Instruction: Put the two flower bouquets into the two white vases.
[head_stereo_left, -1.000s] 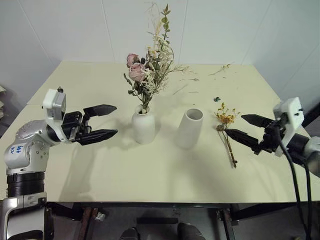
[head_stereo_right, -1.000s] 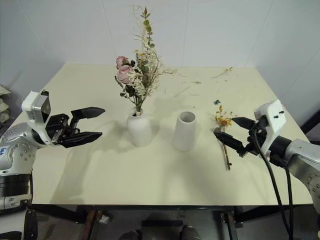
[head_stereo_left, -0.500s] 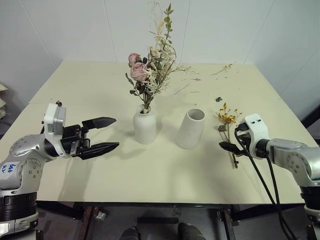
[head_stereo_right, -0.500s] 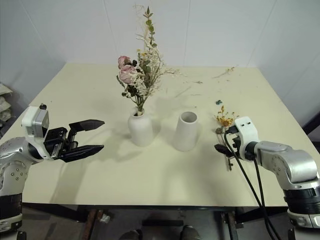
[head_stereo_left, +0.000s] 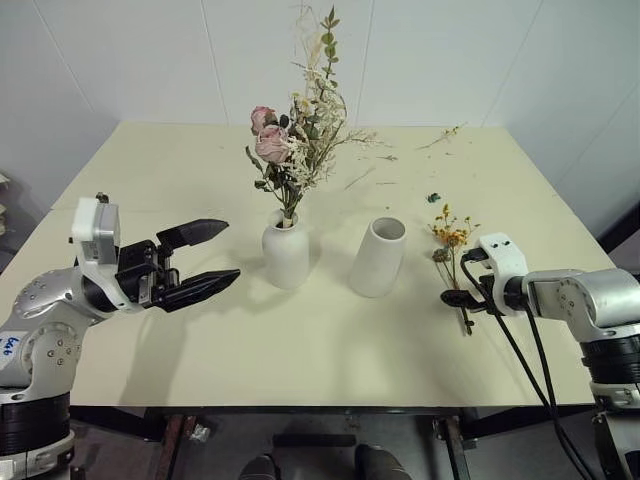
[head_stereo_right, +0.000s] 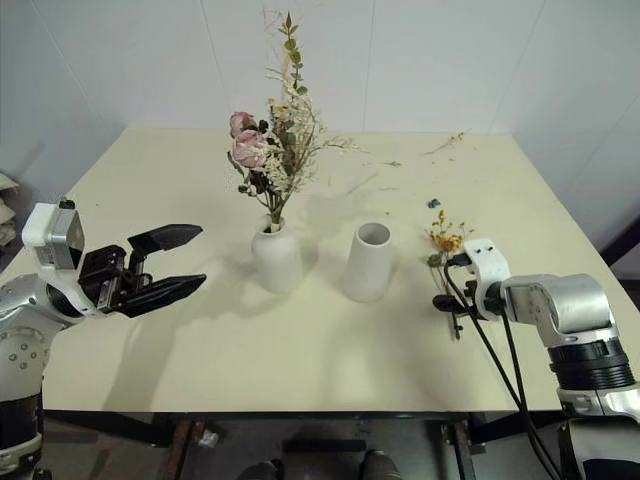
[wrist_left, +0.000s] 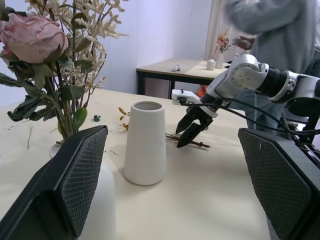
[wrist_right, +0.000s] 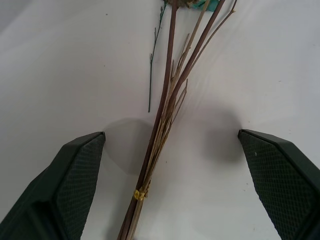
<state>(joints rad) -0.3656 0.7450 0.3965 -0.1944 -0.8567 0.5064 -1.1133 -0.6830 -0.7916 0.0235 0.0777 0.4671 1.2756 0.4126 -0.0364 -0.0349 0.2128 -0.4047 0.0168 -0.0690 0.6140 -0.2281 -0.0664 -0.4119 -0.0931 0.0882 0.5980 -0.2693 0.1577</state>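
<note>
The large bouquet (head_stereo_left: 300, 130) of pink roses and cream sprigs stands upright in the rounded bottle vase (head_stereo_left: 286, 250) at mid-table. To its right the tapered vase (head_stereo_left: 381, 258) stands with nothing in its wide mouth. The small yellow-orange sprig (head_stereo_left: 452, 237) lies flat on the table further right. My right gripper (head_stereo_left: 463, 280) is open and tipped down over the sprig's stems (wrist_right: 165, 115), one finger on each side and not closed on them. My left gripper (head_stereo_left: 231, 251) is open and holds nothing, hovering left of the bottle vase.
Loose twigs (head_stereo_left: 445, 135) and a small green bit (head_stereo_left: 433, 198) lie on the far right of the cream table (head_stereo_left: 180, 180). A black cable hangs from my right wrist over the front edge. In the left wrist view a person (wrist_left: 270, 25) stands beyond the table.
My right gripper has swung in and dropped, tipping down until its open fingers straddle the sprig's stems. My left gripper has drawn back slightly and stays open.
</note>
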